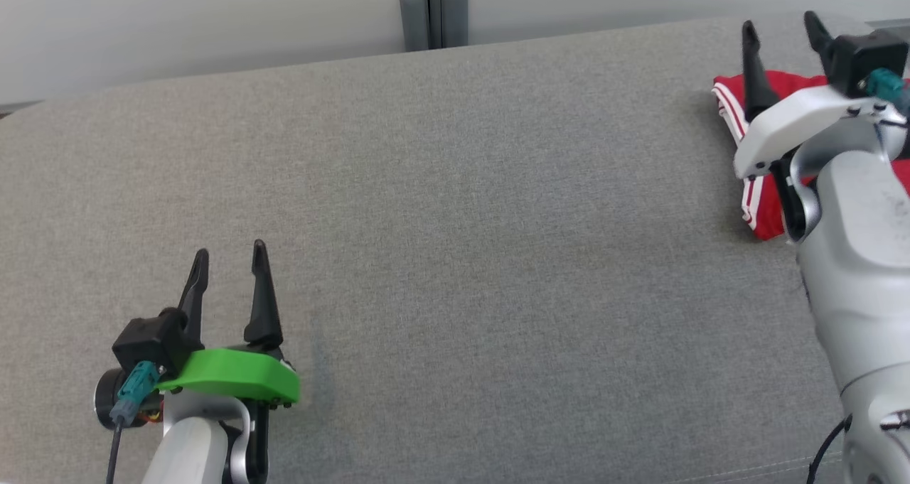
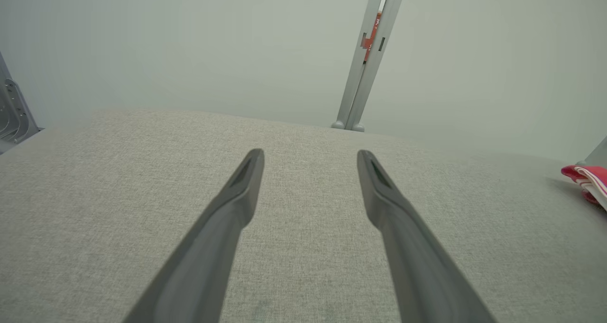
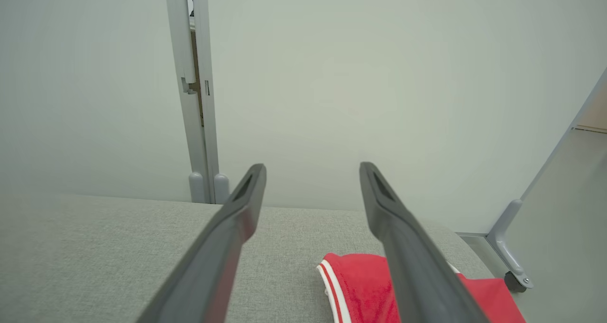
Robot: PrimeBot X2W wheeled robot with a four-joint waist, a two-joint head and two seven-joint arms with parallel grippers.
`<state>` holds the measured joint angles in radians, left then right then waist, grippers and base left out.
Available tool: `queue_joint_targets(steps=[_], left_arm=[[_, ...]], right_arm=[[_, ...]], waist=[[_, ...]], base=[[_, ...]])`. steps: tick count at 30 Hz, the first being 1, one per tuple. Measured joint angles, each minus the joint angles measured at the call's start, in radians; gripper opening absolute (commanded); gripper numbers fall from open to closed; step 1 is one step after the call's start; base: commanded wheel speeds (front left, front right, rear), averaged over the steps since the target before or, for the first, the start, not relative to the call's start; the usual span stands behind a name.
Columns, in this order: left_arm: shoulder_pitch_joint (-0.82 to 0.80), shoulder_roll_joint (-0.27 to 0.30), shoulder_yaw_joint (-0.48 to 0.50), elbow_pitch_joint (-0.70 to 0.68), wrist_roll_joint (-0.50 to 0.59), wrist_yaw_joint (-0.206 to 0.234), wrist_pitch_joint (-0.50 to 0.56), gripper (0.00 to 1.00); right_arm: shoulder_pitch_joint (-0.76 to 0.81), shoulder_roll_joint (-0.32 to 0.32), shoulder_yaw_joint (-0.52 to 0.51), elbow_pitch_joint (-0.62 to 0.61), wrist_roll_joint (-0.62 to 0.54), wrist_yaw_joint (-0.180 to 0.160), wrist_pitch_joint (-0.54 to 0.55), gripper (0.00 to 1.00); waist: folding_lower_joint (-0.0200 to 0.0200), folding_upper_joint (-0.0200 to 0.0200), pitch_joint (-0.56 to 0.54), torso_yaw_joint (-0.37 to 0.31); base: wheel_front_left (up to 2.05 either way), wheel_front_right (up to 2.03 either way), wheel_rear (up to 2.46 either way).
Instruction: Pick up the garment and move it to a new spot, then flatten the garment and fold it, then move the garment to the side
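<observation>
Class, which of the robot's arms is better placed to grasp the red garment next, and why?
Right. The right end effector is open close over the red garment at the right of the grey surface. The left end effector, also open, sits far across it.

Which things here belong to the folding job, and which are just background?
Job: red garment, folded at the surface's far right; grey fabric surface; left tool, open; right tool, open by the garment.
Not part of it: grey partition post; pale wall panels.
</observation>
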<state>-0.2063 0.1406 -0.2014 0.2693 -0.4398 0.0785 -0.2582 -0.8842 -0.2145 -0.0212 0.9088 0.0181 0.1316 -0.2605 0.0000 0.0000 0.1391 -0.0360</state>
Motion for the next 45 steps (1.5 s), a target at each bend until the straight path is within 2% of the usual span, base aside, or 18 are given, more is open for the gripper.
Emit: queue_joint_targets(steps=[5,13,18,21,30,45], left_arm=[[0.043,-0.007,0.040,0.013,0.004,0.002,-0.003,1.00],[0.127,-0.032,0.079,-0.018,0.050,0.005,-0.003,1.00],[0.170,-0.051,0.081,-0.040,0.086,-0.004,-0.004,1.00],[0.192,-0.059,0.077,-0.039,0.099,-0.012,-0.004,1.00],[0.217,-0.072,0.072,-0.052,0.124,-0.035,-0.004,1.00],[0.232,-0.084,0.077,-0.059,0.134,-0.049,-0.004,1.00]], right_arm=[[0.183,0.066,0.029,-0.183,0.050,0.000,-0.002,1.00],[0.462,0.153,0.041,-0.449,0.058,0.000,-0.002,1.00],[0.604,0.163,0.044,-0.568,0.059,0.000,-0.002,1.00],[0.682,0.164,0.060,-0.627,0.096,0.000,-0.002,1.00],[0.788,0.165,0.097,-0.656,0.132,0.000,-0.002,1.00],[0.801,0.165,0.100,-0.660,0.136,0.000,-0.002,1.00]], waist=[[0.0000,0.0000,-0.052,-0.003],[0.0000,0.0000,-0.092,0.010],[0.0000,0.0000,-0.096,0.026],[0.0000,0.0000,-0.102,0.033],[-0.0001,0.0000,-0.124,0.031],[-0.0001,0.0000,-0.137,0.037]], base=[[0.00,0.00,0.00],[0.00,0.00,0.00],[0.00,0.00,0.00],[0.00,0.00,0.00],[0.00,0.00,0.00],[0.00,0.00,0.00]])
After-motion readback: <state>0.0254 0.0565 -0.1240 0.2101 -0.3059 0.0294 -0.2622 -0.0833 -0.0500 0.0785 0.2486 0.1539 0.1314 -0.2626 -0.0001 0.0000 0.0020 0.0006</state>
